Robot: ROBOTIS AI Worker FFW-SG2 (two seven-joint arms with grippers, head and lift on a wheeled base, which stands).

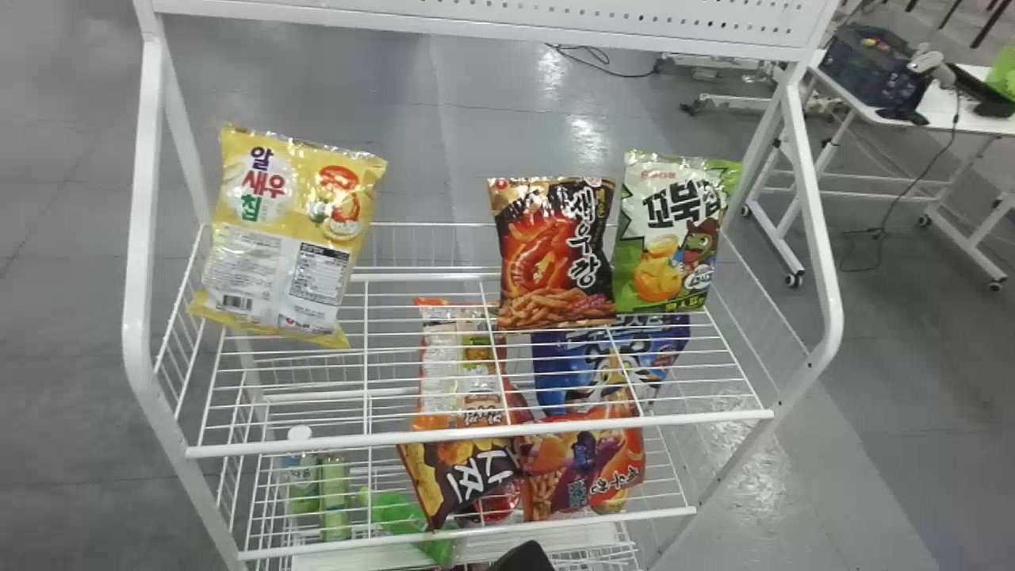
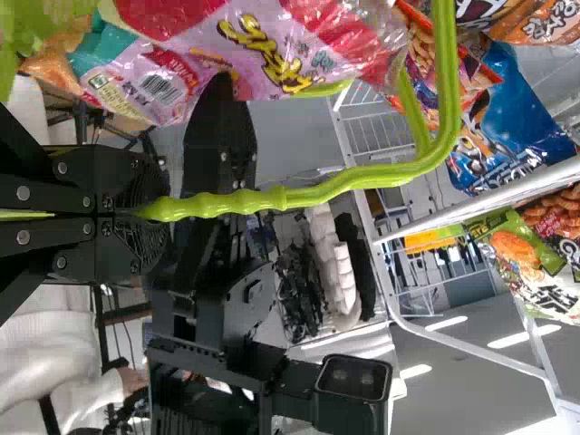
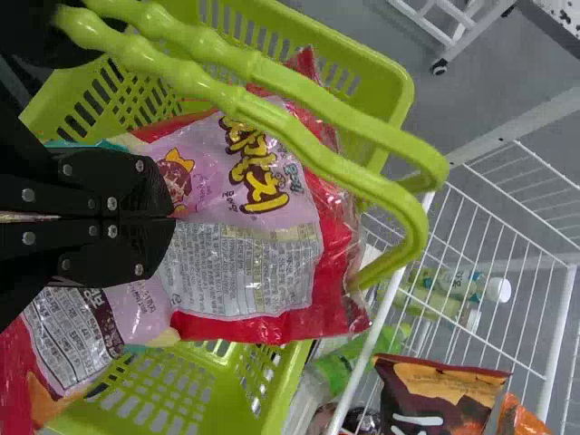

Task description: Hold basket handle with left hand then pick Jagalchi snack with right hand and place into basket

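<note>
My right gripper (image 3: 173, 217) looks pinched onto the glossy pink-and-red Jagalchi bag (image 3: 254, 265), at the lime-green plastic basket (image 3: 391, 86); how deep it sits I can't tell. My left gripper (image 2: 163, 209) is clamped round the beaded green handle (image 2: 313, 192). The handle crosses the bag, so film could snag there as I let go, or a bulging pile could tip it over the rim.

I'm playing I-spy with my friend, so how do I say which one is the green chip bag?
Find the white wire rack, then its upper shelf. Toward the robot's right end stands the green bag, with a cartoon character in a hat beside some chips. Its neighbour, the dark bag, has a big red shrimp instead.
</note>
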